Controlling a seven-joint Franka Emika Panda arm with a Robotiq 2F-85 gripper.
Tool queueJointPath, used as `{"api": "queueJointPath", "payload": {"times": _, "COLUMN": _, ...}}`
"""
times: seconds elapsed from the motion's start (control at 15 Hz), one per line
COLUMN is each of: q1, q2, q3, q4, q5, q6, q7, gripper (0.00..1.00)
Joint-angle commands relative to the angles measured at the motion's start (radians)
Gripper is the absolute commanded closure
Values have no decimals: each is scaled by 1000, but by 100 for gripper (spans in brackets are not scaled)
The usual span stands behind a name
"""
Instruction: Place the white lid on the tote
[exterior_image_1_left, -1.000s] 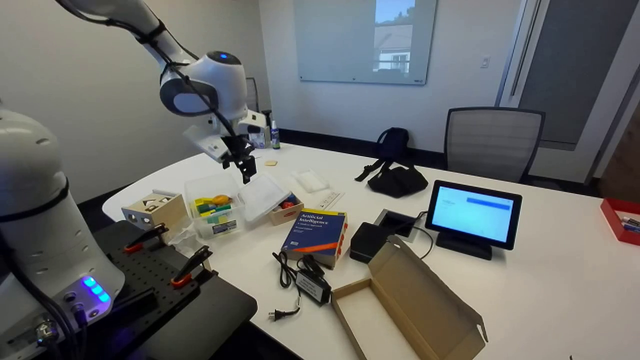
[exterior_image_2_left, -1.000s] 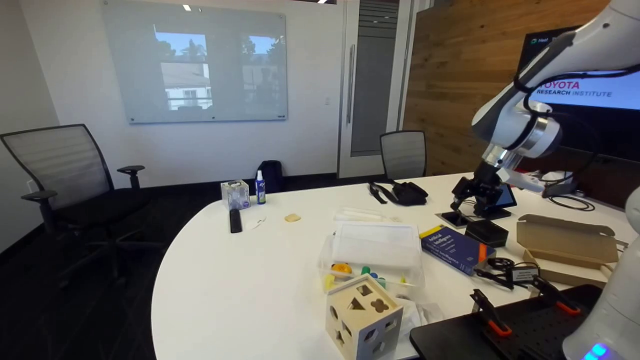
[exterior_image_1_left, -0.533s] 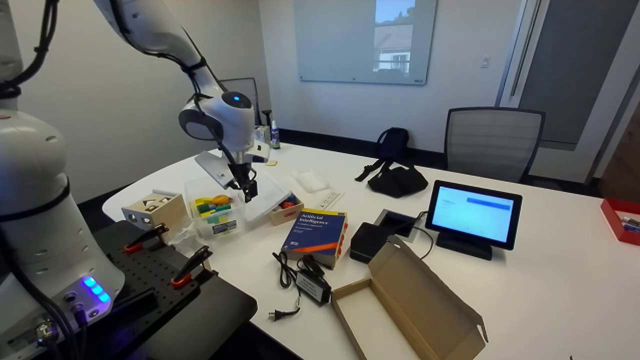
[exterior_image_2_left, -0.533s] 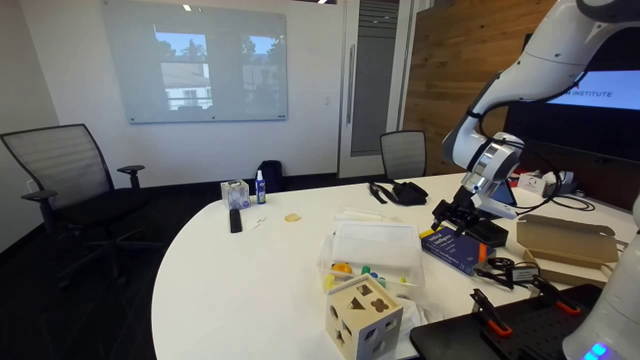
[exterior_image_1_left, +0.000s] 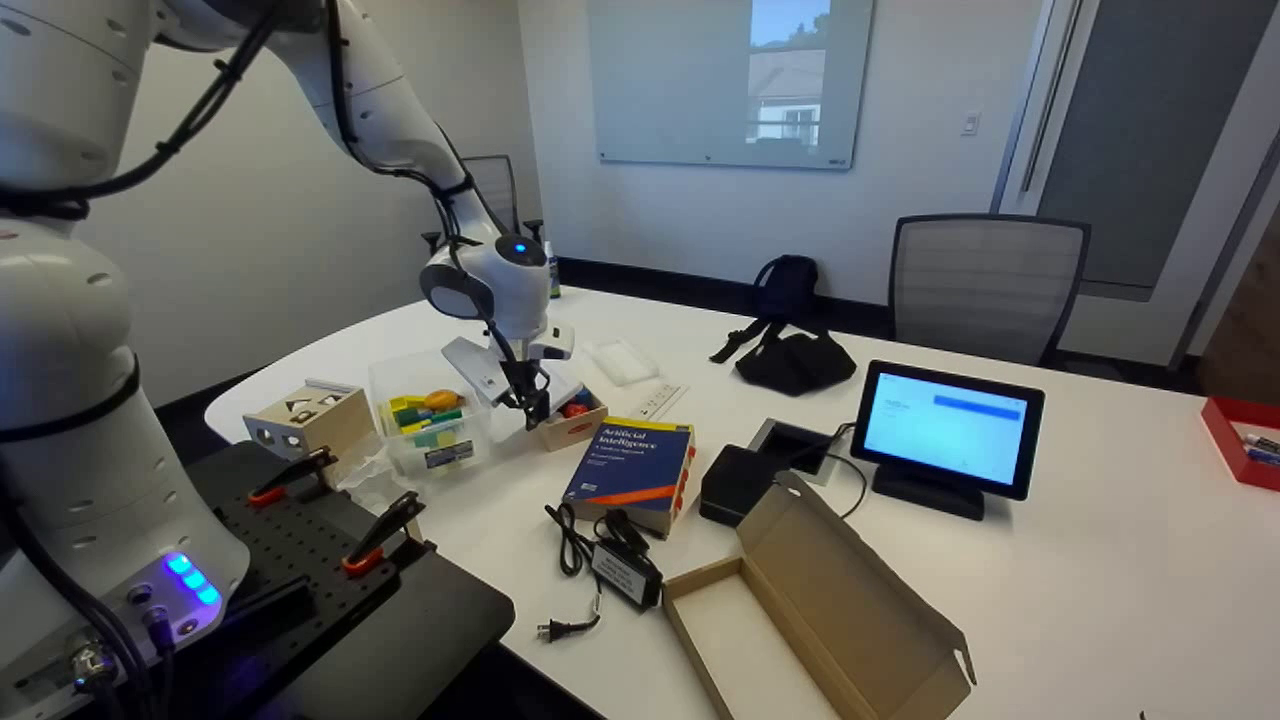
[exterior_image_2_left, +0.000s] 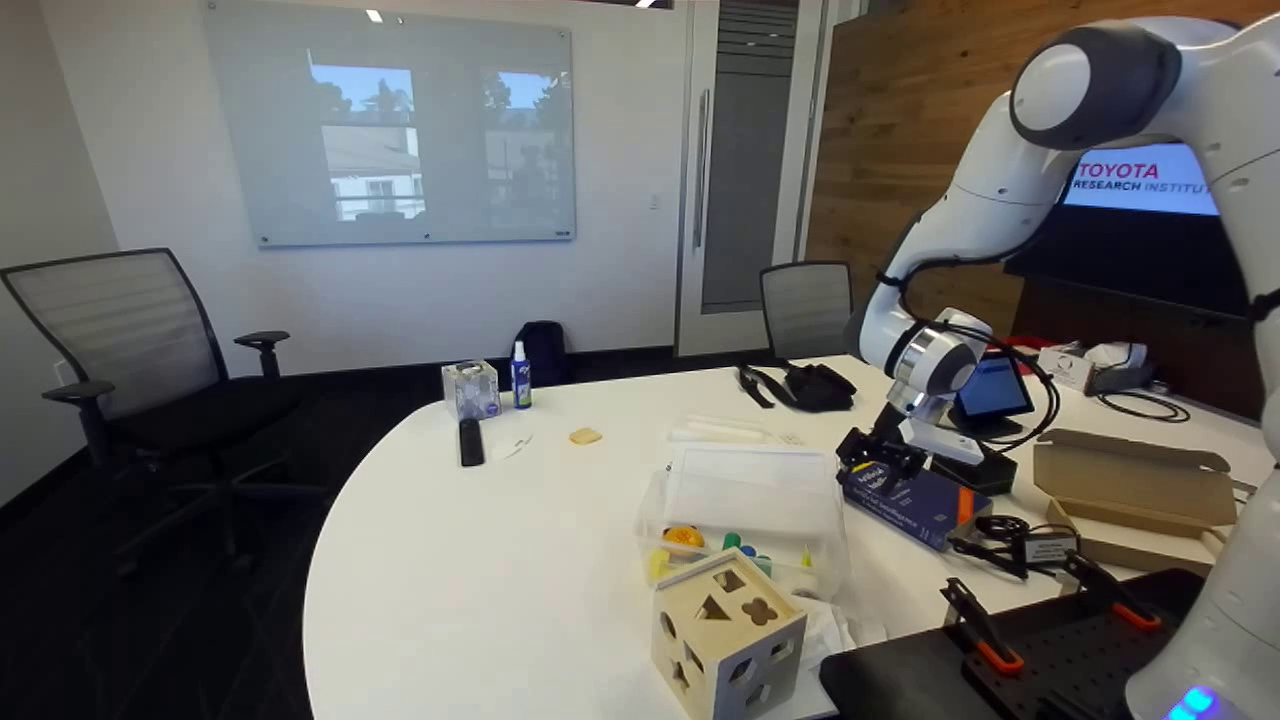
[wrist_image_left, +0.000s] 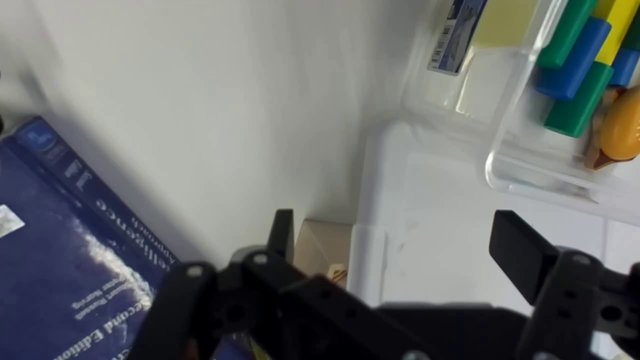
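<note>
The white lid (wrist_image_left: 440, 200) is a flat whitish sheet that lies tilted beside the tote, over a small wooden box. It also shows in an exterior view (exterior_image_2_left: 750, 490); my gripper mostly hides it in another exterior view. The tote (exterior_image_1_left: 405, 455) is a clear plastic box with coloured blocks inside. Its rim (wrist_image_left: 505, 122) overlaps a corner of the lid in the wrist view. My gripper (wrist_image_left: 392, 217) is open and empty above the lid, one finger outside the lid's edge and one over its face. The gripper shows in both exterior views (exterior_image_1_left: 535, 410) (exterior_image_2_left: 878, 472).
The wooden box (exterior_image_1_left: 575, 430) with red and blue pieces stands under the lid. A blue book (exterior_image_1_left: 635, 465) lies beside it. A wooden shape cube (exterior_image_2_left: 725, 630) stands close to the tote. A power adapter (exterior_image_1_left: 625, 570) and an open cardboard box (exterior_image_1_left: 820, 610) lie farther off.
My arm has moved down and across toward the wooden box and book, so the gripper now hangs lower over the lid's edge. The lid and tote have not visibly moved.
</note>
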Motion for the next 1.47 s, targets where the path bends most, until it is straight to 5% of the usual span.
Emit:
{"api": "queueJointPath", "payload": {"times": 0.0, "q1": -5, "q2": 59, "q3": 24, "q4": 59, "q5": 36, "q6": 30, "q7": -32, "gripper": 0}}
{"api": "queueJointPath", "payload": {"times": 1.2, "q1": -128, "q2": 230, "q3": 146, "q4": 237, "q5": 120, "q6": -29, "q7": -110, "gripper": 0}}
{"api": "queueJointPath", "payload": {"times": 1.27, "q1": -136, "q2": 237, "q3": 151, "q4": 245, "q5": 122, "q6": -28, "q7": -112, "gripper": 25}}
{"api": "queueJointPath", "payload": {"times": 1.4, "q1": -150, "q2": 243, "q3": 160, "q4": 254, "q5": 131, "q6": -24, "q7": -122, "gripper": 34}}
